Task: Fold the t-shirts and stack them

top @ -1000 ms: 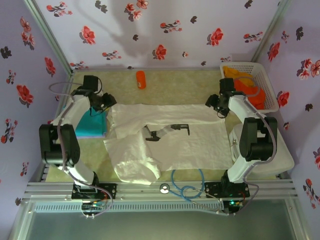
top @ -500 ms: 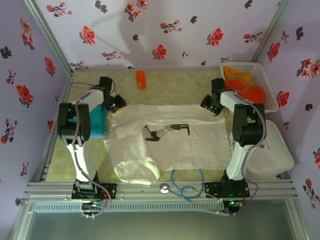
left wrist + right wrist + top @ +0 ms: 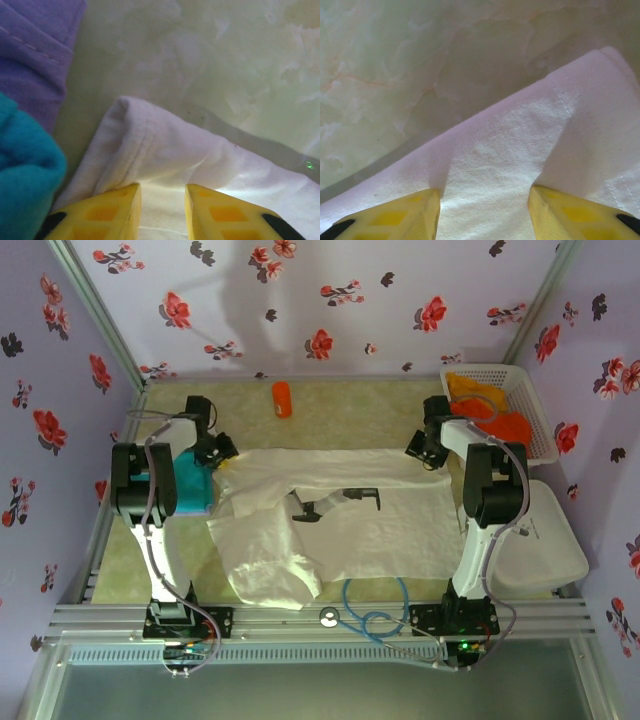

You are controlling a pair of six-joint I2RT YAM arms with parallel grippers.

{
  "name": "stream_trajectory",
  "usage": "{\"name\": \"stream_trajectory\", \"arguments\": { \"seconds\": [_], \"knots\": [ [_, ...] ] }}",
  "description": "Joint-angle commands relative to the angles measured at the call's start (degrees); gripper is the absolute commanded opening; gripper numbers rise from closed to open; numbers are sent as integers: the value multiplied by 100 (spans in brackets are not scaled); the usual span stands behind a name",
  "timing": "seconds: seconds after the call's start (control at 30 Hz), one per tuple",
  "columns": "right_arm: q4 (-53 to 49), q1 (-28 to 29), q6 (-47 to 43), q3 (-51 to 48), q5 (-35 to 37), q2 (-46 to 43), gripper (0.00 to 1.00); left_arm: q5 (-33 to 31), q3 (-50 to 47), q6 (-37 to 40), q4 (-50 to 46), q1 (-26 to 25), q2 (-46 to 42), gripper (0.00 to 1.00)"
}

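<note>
White cloth in the middle: the large white cotton t-shirt [image 3: 390,515] lies spread across the pale marbled table [image 3: 350,410]. The left tool [image 3: 162,192] straddles its far-left corner, fingers narrow; gripping or not, I cannot tell. The teal folded t-shirt [image 3: 190,485] crowds just beside. The right tool [image 3: 484,200] stands released over the far-right corner, near the white plastic lattice basket [image 3: 545,425] of bright orange t-shirts [image 3: 490,415].
</note>
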Motion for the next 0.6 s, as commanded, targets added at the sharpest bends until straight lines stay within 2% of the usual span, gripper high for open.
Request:
{"name": "stream_trajectory", "arguments": {
  "seconds": [0.0, 0.13, 0.33, 0.57],
  "knots": [
    [-205, -101, 43, 73, 227, 25, 51, -192, -87, 4, -215, 15, -258, 27],
    [-16, -32, -79, 23, -21, -267, 53, 23, -192, -76, -62, -117, -721, 27],
    [-5, 199, -120, -74, -115, -790, 67, 76, -132, 36, -210, -538, -1300, 31],
    [3, 590, 20, -544, 113, -987, 69, -142, -807, -155, 10, -1055, -1563, 33]
  ]
}}
